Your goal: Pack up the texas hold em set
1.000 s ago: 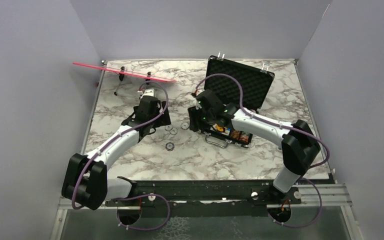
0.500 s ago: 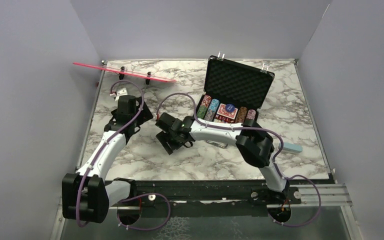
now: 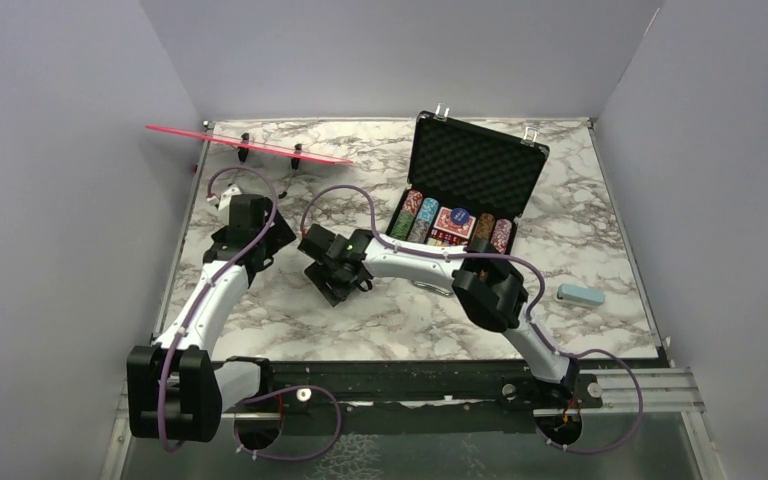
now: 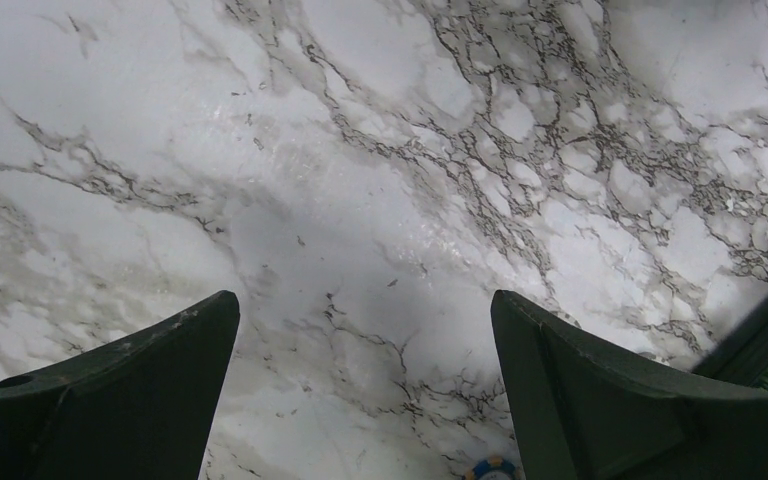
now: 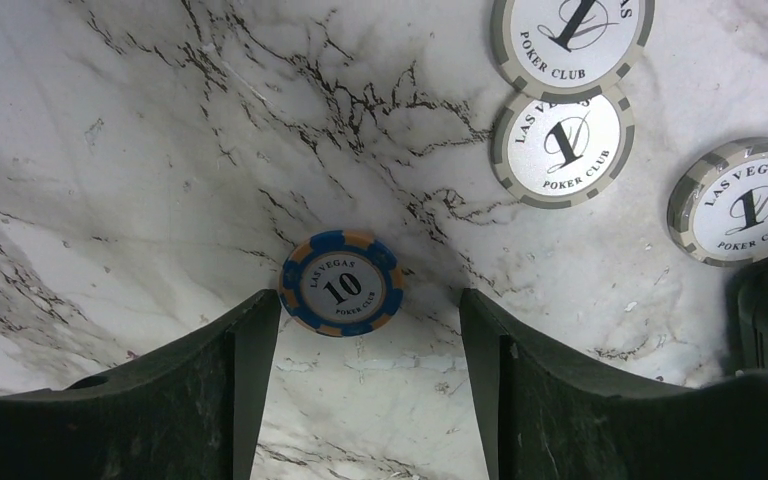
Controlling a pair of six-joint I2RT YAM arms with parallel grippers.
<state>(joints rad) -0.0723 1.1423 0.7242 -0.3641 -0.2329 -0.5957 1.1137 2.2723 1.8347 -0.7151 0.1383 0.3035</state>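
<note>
The texas hold em set's black case [image 3: 475,165] lies open at the back right, foam lid up, with rows of coloured chips [image 3: 447,226] inside. My right gripper [image 3: 332,282] hovers low over the marble to the case's left. In the right wrist view it [image 5: 368,300] is open, with a blue "10" chip [image 5: 342,283] flat on the table between its fingertips. Three grey "1" chips [image 5: 563,143] lie further ahead to the right. My left gripper [image 3: 260,238] is open over bare marble [image 4: 362,300], holding nothing.
A pink strip on wire legs [image 3: 250,145] stands at the back left. A small light-blue block [image 3: 580,294] lies at the right, in front of the case. A blue chip's edge [image 4: 490,468] peeks in at the bottom of the left wrist view.
My right arm swung from over the case leftward and down over the loose chips, its jaws wider. The left arm drew back to the left. The case's contents and the blue block are now uncovered.
</note>
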